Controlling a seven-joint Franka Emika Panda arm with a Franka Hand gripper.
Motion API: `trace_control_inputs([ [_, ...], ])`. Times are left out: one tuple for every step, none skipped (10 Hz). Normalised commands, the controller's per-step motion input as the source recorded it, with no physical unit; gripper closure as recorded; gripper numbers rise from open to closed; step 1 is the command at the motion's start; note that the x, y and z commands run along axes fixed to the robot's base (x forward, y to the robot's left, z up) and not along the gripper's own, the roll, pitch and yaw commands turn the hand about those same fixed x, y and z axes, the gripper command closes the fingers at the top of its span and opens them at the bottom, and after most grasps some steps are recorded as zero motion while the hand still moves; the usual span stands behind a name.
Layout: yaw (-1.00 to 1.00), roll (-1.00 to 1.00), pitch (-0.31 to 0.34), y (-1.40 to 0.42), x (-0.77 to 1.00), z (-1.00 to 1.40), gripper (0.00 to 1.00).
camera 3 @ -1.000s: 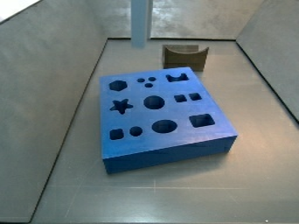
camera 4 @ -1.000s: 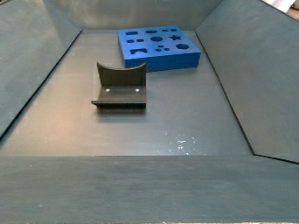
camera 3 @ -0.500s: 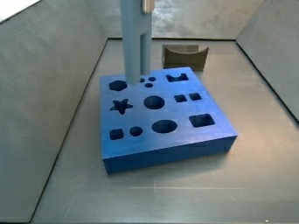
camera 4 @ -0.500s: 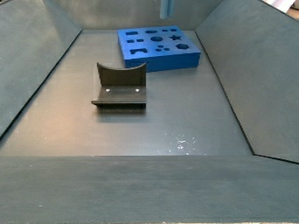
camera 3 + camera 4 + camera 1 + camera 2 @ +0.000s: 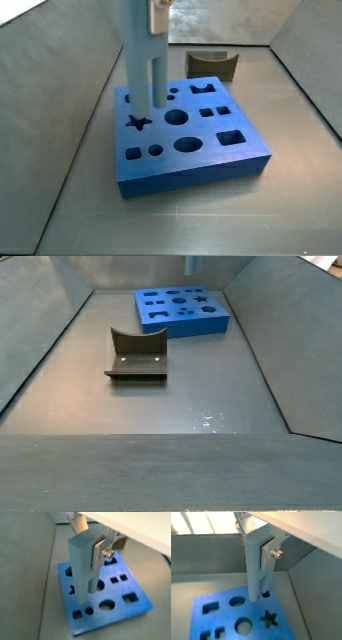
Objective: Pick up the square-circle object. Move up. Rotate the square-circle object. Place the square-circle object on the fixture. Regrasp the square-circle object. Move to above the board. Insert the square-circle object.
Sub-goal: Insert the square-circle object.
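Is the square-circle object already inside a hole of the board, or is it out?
Out. The gripper jaws are shut; whether the tip of the square-circle object touches the board, cannot tell.

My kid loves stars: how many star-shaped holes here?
1: the star hole in the board, beside the claw above. That claw may hide others.

A lab test rig: bare grey walled enclosure [image 5: 54, 356] holding only a blue board [image 5: 182, 311] and fixture [image 5: 136, 356].
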Motion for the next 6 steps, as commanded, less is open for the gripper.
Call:
trace_control_inputs([
  [-0.95, 0.04, 0.000, -0.16, 0.00, -0.26, 1.00],
  [-1.00, 0.05, -0.026, 0.00, 0.00, -0.40, 1.00],
  [-1.00, 0.08, -0.047, 0.00, 0.00, -0.48, 1.00],
  [-1.00, 0.07, -0.046, 0.00, 0.00, -0.47, 1.00],
  [-1.00, 0.06, -0.019, 0.00, 0.00, -0.44, 1.00],
  [-0.88, 0.03, -0.036, -0.02, 0.16, -0.36, 1.00],
])
